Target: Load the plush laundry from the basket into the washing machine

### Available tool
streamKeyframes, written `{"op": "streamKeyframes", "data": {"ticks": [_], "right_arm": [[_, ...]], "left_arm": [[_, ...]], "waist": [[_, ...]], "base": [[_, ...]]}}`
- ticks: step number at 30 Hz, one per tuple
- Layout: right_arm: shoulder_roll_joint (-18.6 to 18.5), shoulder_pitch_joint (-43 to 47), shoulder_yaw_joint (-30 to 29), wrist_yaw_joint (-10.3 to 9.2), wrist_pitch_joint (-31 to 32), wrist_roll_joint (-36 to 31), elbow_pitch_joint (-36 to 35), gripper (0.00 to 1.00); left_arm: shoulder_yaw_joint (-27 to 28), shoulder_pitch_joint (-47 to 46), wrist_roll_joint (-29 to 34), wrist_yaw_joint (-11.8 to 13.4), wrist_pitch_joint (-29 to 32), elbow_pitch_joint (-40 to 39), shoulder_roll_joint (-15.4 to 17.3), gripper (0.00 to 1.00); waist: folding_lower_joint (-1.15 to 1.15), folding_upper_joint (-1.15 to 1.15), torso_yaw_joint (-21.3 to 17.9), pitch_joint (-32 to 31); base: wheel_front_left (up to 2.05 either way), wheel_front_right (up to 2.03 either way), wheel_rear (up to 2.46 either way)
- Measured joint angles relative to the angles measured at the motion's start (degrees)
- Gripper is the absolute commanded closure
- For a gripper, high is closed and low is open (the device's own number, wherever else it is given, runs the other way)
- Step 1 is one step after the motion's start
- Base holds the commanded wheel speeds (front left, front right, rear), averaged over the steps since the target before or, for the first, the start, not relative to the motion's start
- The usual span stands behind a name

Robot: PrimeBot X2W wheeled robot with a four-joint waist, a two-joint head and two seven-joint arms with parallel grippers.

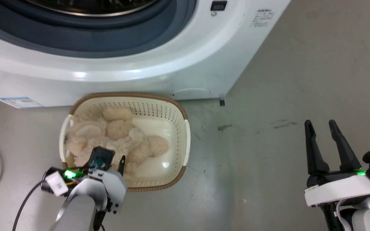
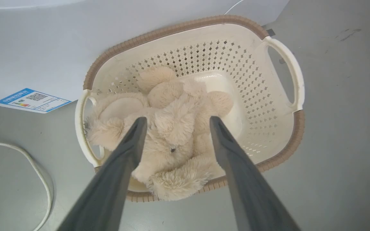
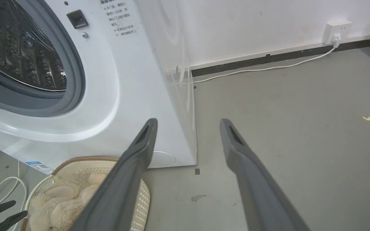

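Beige, curly-furred and round-limbed, the plush teddy bear [image 2: 172,138] lies slumped in the cream perforated plastic basket [image 2: 255,96] with its brown woven-look rim. It fills the basket's left half as my head camera has it, and the right part of the bottom is bare. The basket stands on the grey floor [image 1: 268,160] just in front of the large white front-loading washing machine [image 1: 172,64], whose grey rubber ring and shiny perforated drum show at its round opening.

My left claw [image 2: 177,119] hangs over the near left side of the basket, its two long dark fingers spread wide, one on each side of the bear's body as my wrist camera sees it. It pinches nothing, and whether the tips touch the fur I cannot tell. My right claw [image 1: 320,122] is well apart from the basket, over floor to the right — fingers spread too, holding nothing.

A white cable [image 2: 27,160] loops on the floor left of the basket, and a blue label [image 2: 32,100] sits low on the washer's front.
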Motion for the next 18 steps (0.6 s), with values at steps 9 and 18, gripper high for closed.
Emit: {"op": "streamKeyframes", "data": {"ticks": [9,18], "right_arm": [[0.0,-1.4,0.6,0.00,-1.1,3.9,0.4,0.00],[0.0,-3.0,0.7,0.00,-2.2,10.2,1.2,0.00]], "left_arm": [[-4.0,-6.5,1.0,-1.4,4.1,6.0,3.2,0.00],[-5.8,-12.0,-2.2,-2.1,6.1,10.9,5.1,0.00]], "waist": [[0.00,0.00,-1.7,5.0],[0.00,0.00,-3.4,9.3]], "base": [[0.00,0.00,0.00],[0.00,0.00,0.00]]}}
